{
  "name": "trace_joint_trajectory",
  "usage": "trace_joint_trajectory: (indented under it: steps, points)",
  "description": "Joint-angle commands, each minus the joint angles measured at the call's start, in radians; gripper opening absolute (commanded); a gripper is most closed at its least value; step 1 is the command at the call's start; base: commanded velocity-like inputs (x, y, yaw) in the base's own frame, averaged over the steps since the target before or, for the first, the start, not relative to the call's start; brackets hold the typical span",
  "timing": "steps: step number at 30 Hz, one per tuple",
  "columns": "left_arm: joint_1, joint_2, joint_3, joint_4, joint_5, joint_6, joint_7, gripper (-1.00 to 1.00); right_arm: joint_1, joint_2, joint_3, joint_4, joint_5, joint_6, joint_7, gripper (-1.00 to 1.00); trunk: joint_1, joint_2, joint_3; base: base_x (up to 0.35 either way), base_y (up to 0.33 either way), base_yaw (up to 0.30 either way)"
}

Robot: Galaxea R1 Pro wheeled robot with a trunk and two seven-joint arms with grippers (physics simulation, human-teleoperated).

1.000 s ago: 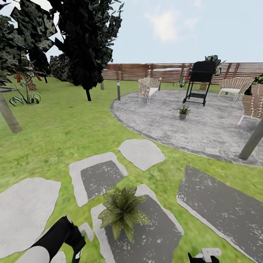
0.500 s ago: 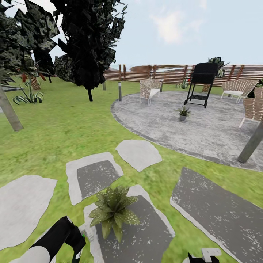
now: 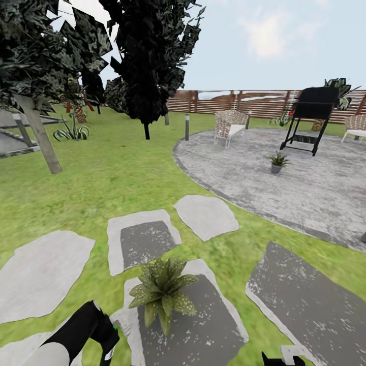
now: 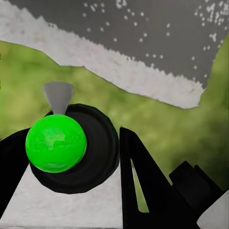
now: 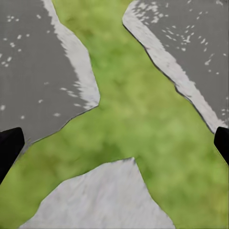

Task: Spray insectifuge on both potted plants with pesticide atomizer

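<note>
Head view: the left gripper (image 3: 108,351) is pointing down toward a stepping stone (image 3: 203,325), and a small green spot is showing beside its wrist. The near potted plant (image 3: 161,291) is standing on that stone, just beside and ahead of the left jaws. The second potted plant (image 3: 277,162) is standing well apart on the round patio (image 3: 284,188), near a black grill (image 3: 310,118). The right gripper (image 3: 283,360) is barely entering the frame; its state cannot be read here.

Left wrist view: the left jaws are closing on a round dark body with a bright green cap, judged to be the spray bottle (image 4: 57,143) seen end-on. One dark finger (image 4: 138,181) is pressing its side. Lawn (image 4: 176,129) and stone are lying beyond the jaws.

Right wrist view: the two black finger tips (image 5: 8,148) are standing wide apart at opposite edges, holding nothing; grass and stones are lying between them.

Handling, as a judgement: the bottle is probably light, rigid and smooth plastic, so it may be slipping or twisting under a loose grip. The round body below the trigger head is the place to hold.

Labels: no writing or brand is legible.
</note>
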Motion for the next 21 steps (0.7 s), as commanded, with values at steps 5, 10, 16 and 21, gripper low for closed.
trace_joint_trajectory:
  steps: [5, 10, 16, 21]
  points:
    - [0.0, -0.002, 0.003, -0.002, -0.002, 0.012, -0.006, -1.0, -0.001, 0.0, -0.009, 0.0, 0.002, -0.003, 0.008, 1.0, 0.0, 0.0, -0.001, 0.004, -0.005, 0.277]
    - [0.0, -0.001, 0.001, 0.0, -0.004, 0.051, -0.006, -1.0, -0.001, 0.0, -0.009, 0.001, 0.002, -0.003, 0.008, 1.0, 0.0, 0.0, -0.001, 0.0, 0.0, 0.277]
    - [0.0, -0.003, 0.001, -0.001, -0.007, 0.053, -0.004, -1.0, -0.001, 0.0, -0.009, 0.001, 0.002, -0.003, 0.008, 1.0, 0.0, 0.0, -0.001, 0.0, -0.006, 0.239]
    - [0.0, -0.005, 0.001, -0.002, -0.008, 0.054, -0.004, -1.0, -0.001, 0.0, -0.009, 0.0, 0.002, -0.003, 0.008, 1.0, 0.0, 0.0, -0.001, 0.0, -0.151, 0.017]
